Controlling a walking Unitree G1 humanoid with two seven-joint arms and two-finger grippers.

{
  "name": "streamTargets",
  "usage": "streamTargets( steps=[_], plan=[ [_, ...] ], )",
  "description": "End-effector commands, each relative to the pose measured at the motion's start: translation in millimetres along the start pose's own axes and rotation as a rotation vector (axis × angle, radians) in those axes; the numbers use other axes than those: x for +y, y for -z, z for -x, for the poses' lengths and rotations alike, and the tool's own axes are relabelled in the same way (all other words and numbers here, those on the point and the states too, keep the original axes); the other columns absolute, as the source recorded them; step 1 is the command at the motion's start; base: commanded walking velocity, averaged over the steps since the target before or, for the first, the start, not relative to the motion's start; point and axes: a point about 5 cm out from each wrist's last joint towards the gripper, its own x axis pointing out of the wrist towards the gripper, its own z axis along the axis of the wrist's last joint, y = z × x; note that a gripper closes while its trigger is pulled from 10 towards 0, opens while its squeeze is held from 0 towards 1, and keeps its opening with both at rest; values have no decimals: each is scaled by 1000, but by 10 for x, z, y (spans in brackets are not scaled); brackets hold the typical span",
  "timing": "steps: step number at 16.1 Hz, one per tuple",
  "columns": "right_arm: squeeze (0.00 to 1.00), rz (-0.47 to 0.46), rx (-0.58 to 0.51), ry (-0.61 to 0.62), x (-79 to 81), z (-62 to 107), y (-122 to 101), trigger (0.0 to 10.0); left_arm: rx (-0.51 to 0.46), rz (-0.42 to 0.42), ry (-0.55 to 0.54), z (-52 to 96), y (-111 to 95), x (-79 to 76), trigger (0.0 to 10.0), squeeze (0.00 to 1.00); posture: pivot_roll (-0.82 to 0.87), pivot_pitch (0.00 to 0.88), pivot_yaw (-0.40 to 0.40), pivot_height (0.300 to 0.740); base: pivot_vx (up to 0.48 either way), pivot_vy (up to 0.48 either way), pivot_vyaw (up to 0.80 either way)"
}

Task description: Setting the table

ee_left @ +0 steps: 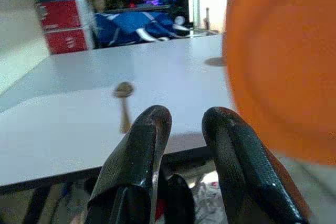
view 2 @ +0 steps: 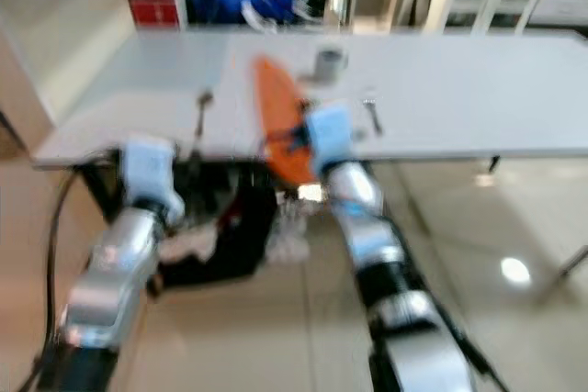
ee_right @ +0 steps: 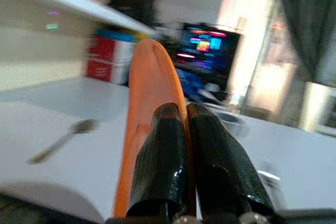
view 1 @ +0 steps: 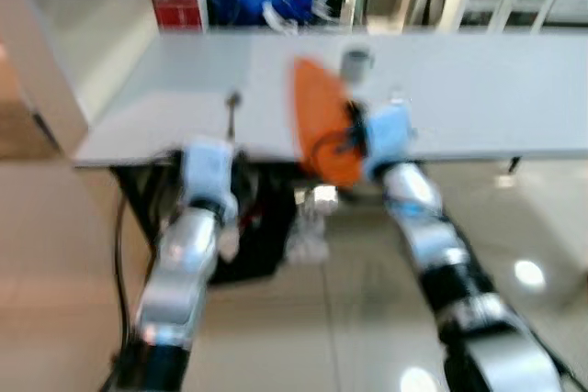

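Pinched tight in my right gripper is an orange plate, held on edge so it stands nearly upright, its lower rim hanging past the near edge of the white table. My left gripper waits lower, just short of that same edge, its two fingers slightly parted and holding nothing. On the tabletop a spoon lies to the left of the plate, what looks like a fork lies to its right, and a small grey cup stands beyond it. The views are blurred, so I judge carefully: to place the plate well I should carry it forward over the bare patch between spoon and fork, roll my wrist until it lies flat, lower until it touches, then part my fingers without nudging either utensil.
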Motion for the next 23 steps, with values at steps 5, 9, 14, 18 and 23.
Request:
streamTargets(
  steps=[5,9,14,18,23],
  plan=[
    [0,-12,-57,-39,105,-46,-119,0,-14,-4,-32,17,-16,81,10000,0,-19,0,-1,740,437,0,0],
    [0,-6,-63,-40,100,-61,-136,0,-14,-9,-29,11,-14,80,10000,0,-18,0,-1,740,460,0,0],
    [0,-10,-65,-35,103,-52,-135,0,-16,-17,-10,1,-22,73,10000,0,-20,0,8,740,458,0,0],
    [0,-16,-75,-57,134,-63,-158,0,-12,-3,2,-4,-21,63,10000,0,-17,0,7,740,468,0,0],
    [0,-24,-106,-118,249,-144,-289,10000,-24,21,-17,2,-40,69,10000,0,-12,0,4,740,249,0,0]
  ],
)
